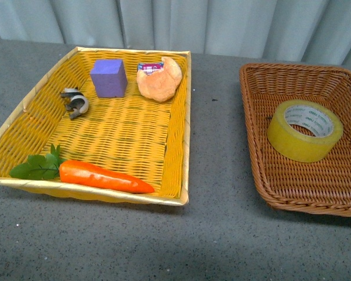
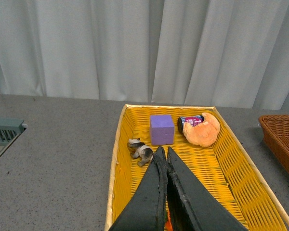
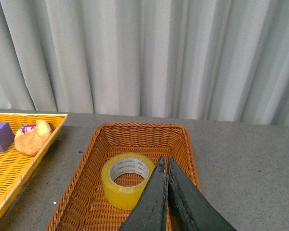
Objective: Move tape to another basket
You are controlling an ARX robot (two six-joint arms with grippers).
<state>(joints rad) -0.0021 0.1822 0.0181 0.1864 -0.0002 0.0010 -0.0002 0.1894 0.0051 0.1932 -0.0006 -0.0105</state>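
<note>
The yellow tape roll (image 1: 305, 130) lies flat inside the brown wicker basket (image 1: 263, 88) on the right of the table. The right wrist view shows the same tape (image 3: 127, 180) in that basket (image 3: 135, 132), with my right gripper (image 3: 164, 161) shut and empty, held level above the table, back in front of the basket. My left gripper (image 2: 164, 151) is shut and empty too, hovering back in front of the yellow basket (image 2: 120, 144). Neither arm appears in the front view.
The yellow basket (image 1: 181, 146) on the left holds a purple block (image 1: 109, 78), a croissant (image 1: 159, 79) with a small can (image 1: 149, 66) behind it, a grey-and-black clip (image 1: 75, 102) and a toy carrot (image 1: 99, 176). Grey curtains hang behind the table.
</note>
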